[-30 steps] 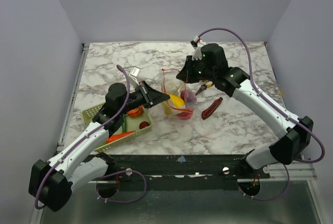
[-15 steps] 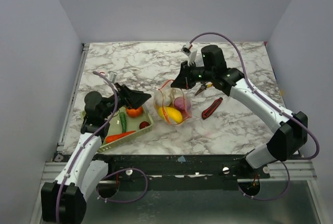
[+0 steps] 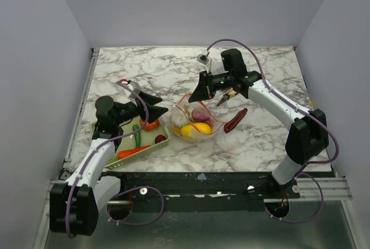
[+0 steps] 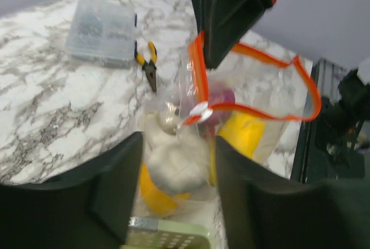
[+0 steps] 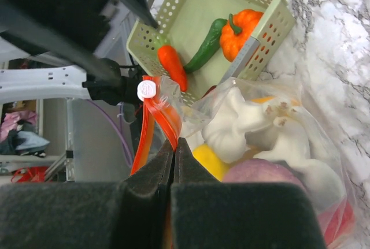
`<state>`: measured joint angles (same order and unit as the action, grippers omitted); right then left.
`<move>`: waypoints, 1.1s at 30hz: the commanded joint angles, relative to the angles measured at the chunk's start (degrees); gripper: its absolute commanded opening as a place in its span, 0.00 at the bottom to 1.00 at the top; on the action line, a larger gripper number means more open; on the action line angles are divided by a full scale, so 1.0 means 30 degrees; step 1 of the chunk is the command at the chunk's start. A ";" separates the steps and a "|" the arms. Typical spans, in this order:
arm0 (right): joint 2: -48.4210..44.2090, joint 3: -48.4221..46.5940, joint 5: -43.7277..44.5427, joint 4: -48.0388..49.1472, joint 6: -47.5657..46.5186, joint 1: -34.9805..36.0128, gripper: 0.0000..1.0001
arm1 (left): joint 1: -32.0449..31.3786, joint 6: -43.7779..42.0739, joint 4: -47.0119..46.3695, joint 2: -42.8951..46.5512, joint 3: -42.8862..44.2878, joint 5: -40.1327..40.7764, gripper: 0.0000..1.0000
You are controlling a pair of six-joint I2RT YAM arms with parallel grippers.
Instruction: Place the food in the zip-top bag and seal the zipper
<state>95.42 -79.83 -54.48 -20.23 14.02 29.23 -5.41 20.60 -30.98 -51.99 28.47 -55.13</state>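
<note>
Bright even light; soft shadows; left wrist view blurred.

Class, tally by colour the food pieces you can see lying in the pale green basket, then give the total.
Orange: 2, pumpkin and carrot
Green: 1, cucumber
Dark red: 1, small piece
Total: 4

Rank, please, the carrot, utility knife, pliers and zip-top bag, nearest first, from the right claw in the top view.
1. zip-top bag, held in the right claw
2. pliers, just right
3. utility knife, front right
4. carrot, left, in basket
</note>
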 commanded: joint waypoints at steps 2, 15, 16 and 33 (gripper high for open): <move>0.0756 -0.1410 -0.2248 -0.0413 -0.0330 -0.0150 0.01 | -0.0653 -0.4787 0.2118 -0.2429 0.1240 -0.2798 0.35; 0.1002 -0.1636 -0.2104 0.0120 0.0392 -0.0152 0.00 | -0.3344 -0.5711 0.1019 -0.4848 0.1614 -0.3858 0.49; 0.1023 -0.1687 -0.2099 0.0127 0.0469 -0.0136 0.00 | -0.3403 -0.5494 0.0792 -0.4902 0.1561 -0.3650 0.46; -0.1829 -0.2491 1.1236 -0.3818 -0.3064 0.1951 0.61 | -0.3382 0.1792 -0.4319 -0.5351 0.1515 -0.4257 0.00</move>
<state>95.72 -84.68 -38.89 -27.64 12.01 31.46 -15.51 19.16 -37.32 -69.01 33.30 -64.79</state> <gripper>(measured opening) 0.485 0.008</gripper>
